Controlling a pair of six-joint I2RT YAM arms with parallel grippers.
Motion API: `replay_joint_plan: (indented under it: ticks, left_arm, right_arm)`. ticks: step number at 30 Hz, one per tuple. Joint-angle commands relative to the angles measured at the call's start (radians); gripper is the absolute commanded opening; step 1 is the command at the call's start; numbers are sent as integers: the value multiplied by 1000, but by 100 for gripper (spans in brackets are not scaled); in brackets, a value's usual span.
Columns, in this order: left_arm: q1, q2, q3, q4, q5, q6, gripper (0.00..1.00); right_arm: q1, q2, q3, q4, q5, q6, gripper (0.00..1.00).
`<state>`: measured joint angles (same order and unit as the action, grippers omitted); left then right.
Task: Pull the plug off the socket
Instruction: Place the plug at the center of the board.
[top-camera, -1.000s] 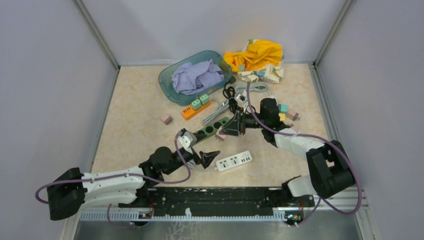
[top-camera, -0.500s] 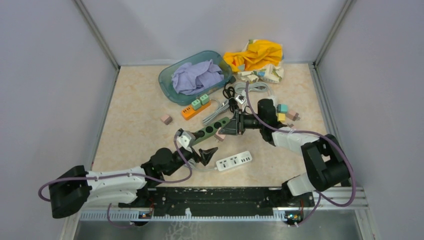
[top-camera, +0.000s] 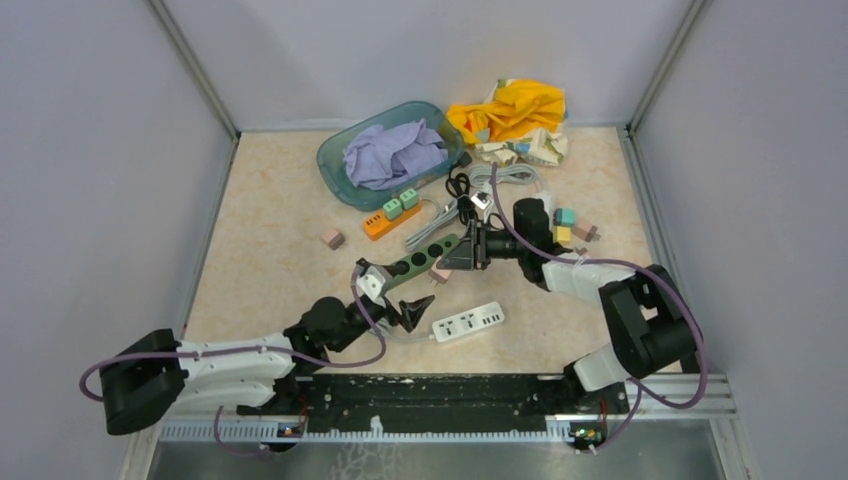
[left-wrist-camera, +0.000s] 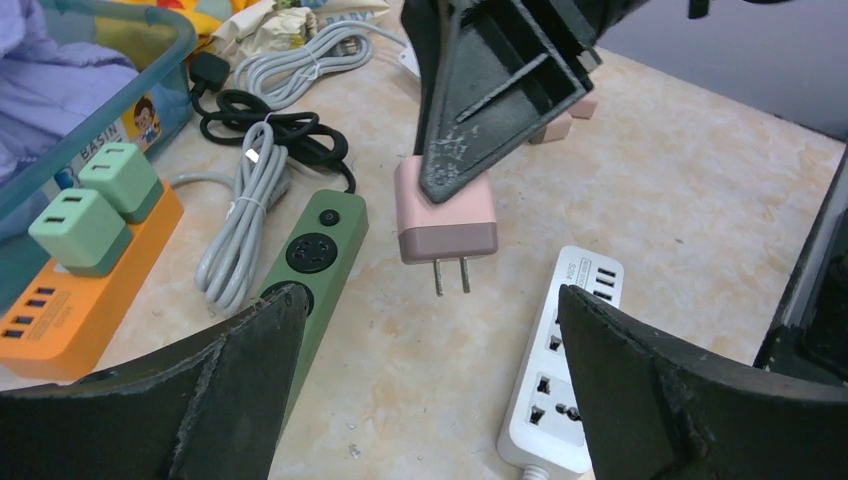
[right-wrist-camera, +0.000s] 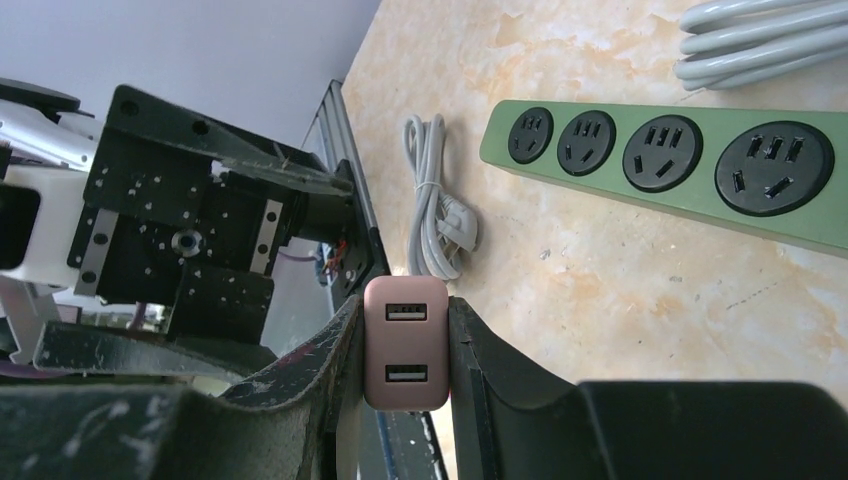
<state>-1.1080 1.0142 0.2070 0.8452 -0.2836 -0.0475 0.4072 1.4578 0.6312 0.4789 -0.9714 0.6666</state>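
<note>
- The right fingers (right-wrist-camera: 300, 385) were clamped on the pink plug (right-wrist-camera: 405, 343), one pressed against each side of its body.
- The pink plug was out of the socket and held above the table (left-wrist-camera: 650, 170), with both prongs bare and pointing down.
- It hung just beside the green power strip (left-wrist-camera: 310, 250), between that strip and the white power strip (left-wrist-camera: 560, 370), touching neither.
- The left fingers (left-wrist-camera: 200, 400) stood wide apart — nothing between them — near one end of the green power strip.

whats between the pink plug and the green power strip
Only bare tabletop. The pink plug hangs clear of the green power strip, prongs exposed; the left wrist view shows it.
</note>
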Motion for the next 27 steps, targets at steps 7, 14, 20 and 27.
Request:
replay_joint_plan:
  ticks: [7, 14, 20, 27]
  left_arm:
    - [5, 39, -5, 117, 84, 200, 100]
    - [5, 108, -22, 245, 98, 267, 100]
    - [5, 208, 39, 286, 104, 311, 100]
    - [4, 307, 95, 330, 45, 300, 100]
  right_arm:
    - [-11, 22, 51, 41, 0, 63, 0]
    - [-9, 35, 44, 79, -6, 97, 0]
    - [-11, 29, 43, 81, -3, 96, 0]
    - [-10, 31, 39, 87, 5, 103, 0]
